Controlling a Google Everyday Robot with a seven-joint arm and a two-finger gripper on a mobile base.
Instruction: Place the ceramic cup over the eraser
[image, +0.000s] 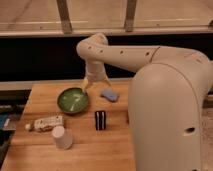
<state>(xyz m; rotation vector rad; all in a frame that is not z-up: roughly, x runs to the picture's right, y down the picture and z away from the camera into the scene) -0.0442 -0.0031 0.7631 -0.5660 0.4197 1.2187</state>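
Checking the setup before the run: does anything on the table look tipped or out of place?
Only one thing: a pale package lies on its side near the table's left edge, beside the ceramic cup. The eraser stands upright. The gripper hangs at the green bowl's far rim.

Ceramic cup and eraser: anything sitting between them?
No: in the camera view, just bare table between ceramic cup and eraser. The gripper hangs open by the green bowl.
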